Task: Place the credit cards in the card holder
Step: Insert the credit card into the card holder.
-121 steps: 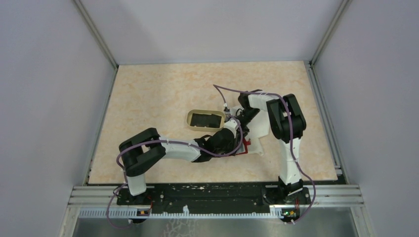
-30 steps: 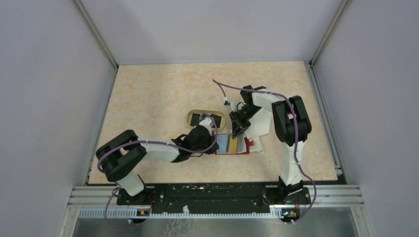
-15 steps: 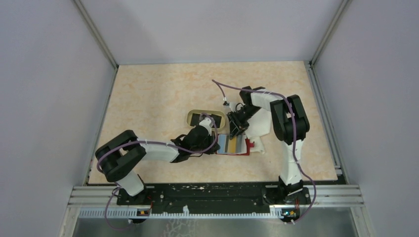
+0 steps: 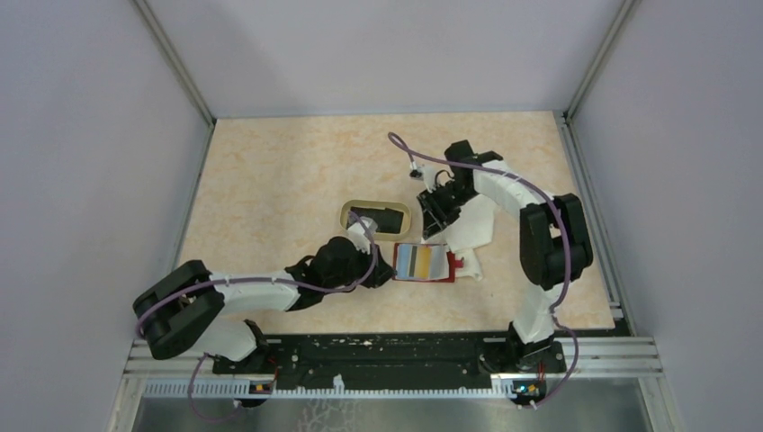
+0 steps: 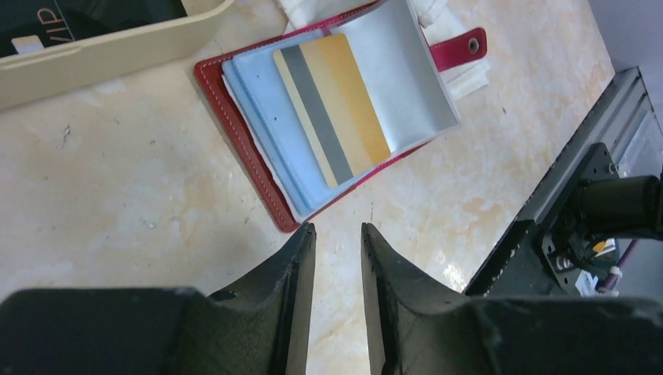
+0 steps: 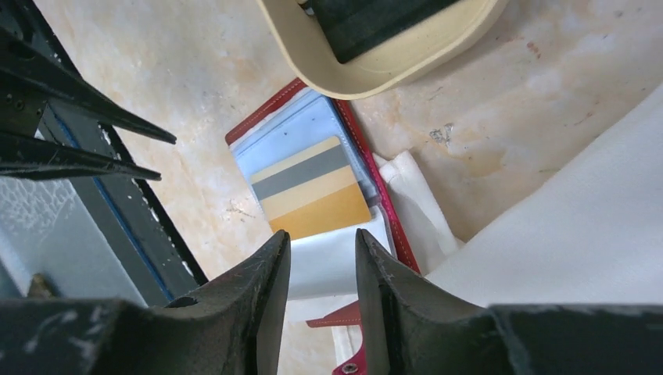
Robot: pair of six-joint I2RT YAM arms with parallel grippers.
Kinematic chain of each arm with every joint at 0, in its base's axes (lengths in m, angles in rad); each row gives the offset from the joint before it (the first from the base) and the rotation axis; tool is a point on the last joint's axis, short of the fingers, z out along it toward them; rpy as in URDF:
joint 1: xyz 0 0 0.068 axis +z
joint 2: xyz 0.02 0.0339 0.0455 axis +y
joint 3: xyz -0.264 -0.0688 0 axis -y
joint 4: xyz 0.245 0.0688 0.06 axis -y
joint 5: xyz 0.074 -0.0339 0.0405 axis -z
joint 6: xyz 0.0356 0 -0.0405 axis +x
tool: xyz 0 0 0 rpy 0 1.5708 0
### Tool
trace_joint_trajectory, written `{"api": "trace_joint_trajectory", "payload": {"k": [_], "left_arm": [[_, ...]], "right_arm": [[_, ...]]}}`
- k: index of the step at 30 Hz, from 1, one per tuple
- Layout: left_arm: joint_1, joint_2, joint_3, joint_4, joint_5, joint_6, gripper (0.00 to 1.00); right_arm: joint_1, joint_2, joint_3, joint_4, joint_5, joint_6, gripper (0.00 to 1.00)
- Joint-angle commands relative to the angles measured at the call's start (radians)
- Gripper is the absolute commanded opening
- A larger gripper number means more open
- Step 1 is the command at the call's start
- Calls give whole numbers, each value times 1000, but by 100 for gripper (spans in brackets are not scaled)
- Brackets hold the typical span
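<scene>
In the middle of the table, the red card holder, spread open and flat, inner side up. Sits just on the near side of the tan tray, close to its rim but apart from it in the left wrist view. Holds one card across its inner sleeves, a light blue one toward the left and a whitish one toward the right: a yellow card with a grey stripe lying on top of both. Impossible to tell how far the card sits in a slot. Rests with its right edge and its strap, metal snap stud showing, on the white cloth. In the tray, black cards. Left gripper low over the bare table just left of the holder, fingers parted by only a narrow gap, nothing between them, tips near the holder's red corner without touching it. Right gripper up above the holder's far side, between tray and cloth, likewise slightly parted and empty, pointing down toward the yellow card.
</scene>
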Motion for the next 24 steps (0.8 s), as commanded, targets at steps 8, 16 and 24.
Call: {"api": "trace_joint_trajectory", "payload": {"k": [8,16,24], "left_arm": [[0,-301,-280,345,-86,76,97],[7,-226,-323,395,-97,-9,83],[7,-39,-249,401,-91,-29,37]], "right_arm": [[15,-556,-394,237,-279,-686,27],[109,-415,-445,152,-138,-1115,3],[157,-391,-520,311,90,-1029,0]]}}
